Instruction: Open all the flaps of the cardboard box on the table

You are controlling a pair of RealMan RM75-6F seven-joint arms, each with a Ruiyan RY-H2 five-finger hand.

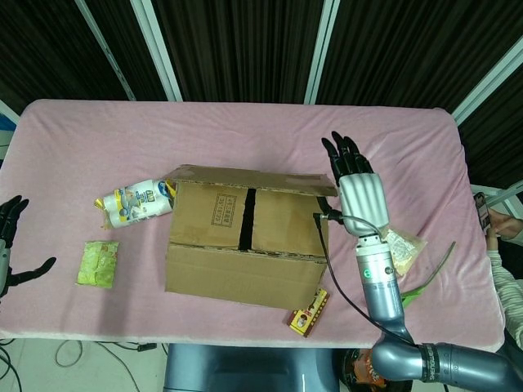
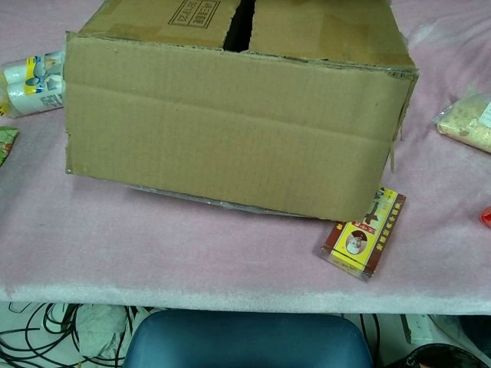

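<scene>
A: Box (image 1: 245, 245)?
B: Mid-table, far flap (image 1: 249, 179) raised on edge, two inner flaps shut.
A: Right hand (image 1: 359, 192)?
B: Fingers straight, spread, holding nothing, by the flap's right end.
A: Left hand (image 1: 11, 245)?
B: Table's left edge, fingers apart, empty.
</scene>
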